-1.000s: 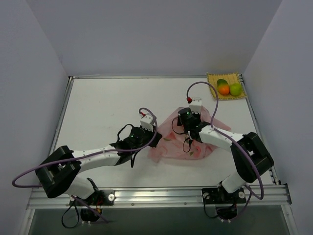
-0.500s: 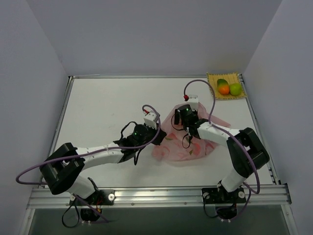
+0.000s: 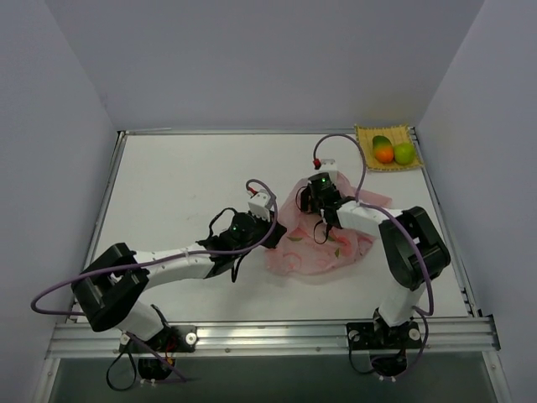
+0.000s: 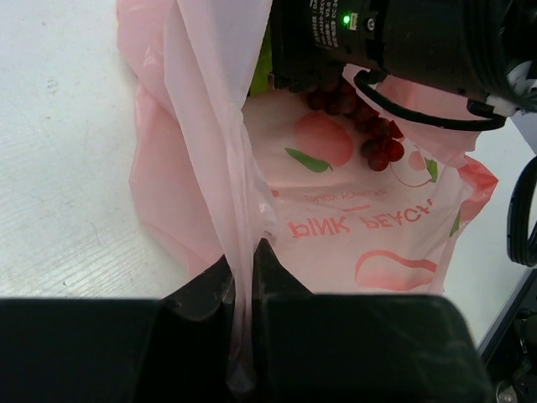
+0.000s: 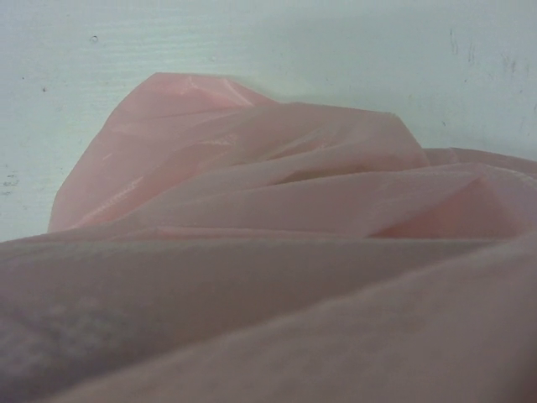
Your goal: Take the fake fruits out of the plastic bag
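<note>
The pink plastic bag (image 3: 323, 248) lies crumpled mid-table, printed with peaches. My left gripper (image 4: 243, 252) is shut on a raised fold of the bag (image 4: 361, 243) at its left edge; it also shows in the top view (image 3: 270, 222). My right gripper (image 3: 317, 200) is pushed into the bag's top, its fingers buried in film. The right wrist view shows pink film (image 5: 252, 168) and the white table behind it. A dark grape bunch (image 4: 373, 138) lies in the bag just below the right gripper's black body (image 4: 377, 42). A sliver of green (image 4: 262, 71) shows beside it.
A yellow woven mat (image 3: 411, 134) at the back right corner holds a mango (image 3: 382, 141), an orange (image 3: 384, 154) and a green round fruit (image 3: 404, 153). Purple cables loop above both arms. Walls close the table on three sides.
My left gripper has moved right and slightly back, pulling the bag's fold with it. My right gripper has moved back and left, deeper into the bag. The bag has bunched up.
</note>
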{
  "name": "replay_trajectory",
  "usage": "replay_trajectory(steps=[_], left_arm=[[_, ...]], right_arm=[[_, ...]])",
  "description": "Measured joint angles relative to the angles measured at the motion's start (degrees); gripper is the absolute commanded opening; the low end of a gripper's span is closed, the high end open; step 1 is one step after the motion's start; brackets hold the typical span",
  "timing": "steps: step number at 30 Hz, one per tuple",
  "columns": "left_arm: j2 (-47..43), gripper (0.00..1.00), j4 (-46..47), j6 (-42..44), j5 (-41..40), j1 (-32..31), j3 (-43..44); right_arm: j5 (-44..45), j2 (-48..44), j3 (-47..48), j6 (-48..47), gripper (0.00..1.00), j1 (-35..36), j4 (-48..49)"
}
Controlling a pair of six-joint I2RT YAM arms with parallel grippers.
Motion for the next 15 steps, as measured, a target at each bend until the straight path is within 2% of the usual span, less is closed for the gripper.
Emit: replay_trajectory(steps=[4, 9, 15], left_arm=[[0.4, 0.02, 0.0, 0.4, 0.0, 0.0, 0.0], [0.4, 0.03, 0.0, 1.1, -0.1, 0.0, 0.0], [-0.6, 0.03, -0.2, 1.3, -0.2, 0.0, 0.0]], right_arm=[[-0.8, -2.2, -1.2, 0.2, 0.61, 0.3, 0.6], [-1.3, -11.8, -5.5, 1.0, 0.59, 3.3, -0.2], [-4.2, -25.0, -10.2, 4.2, 0.6, 10.3, -4.6]])
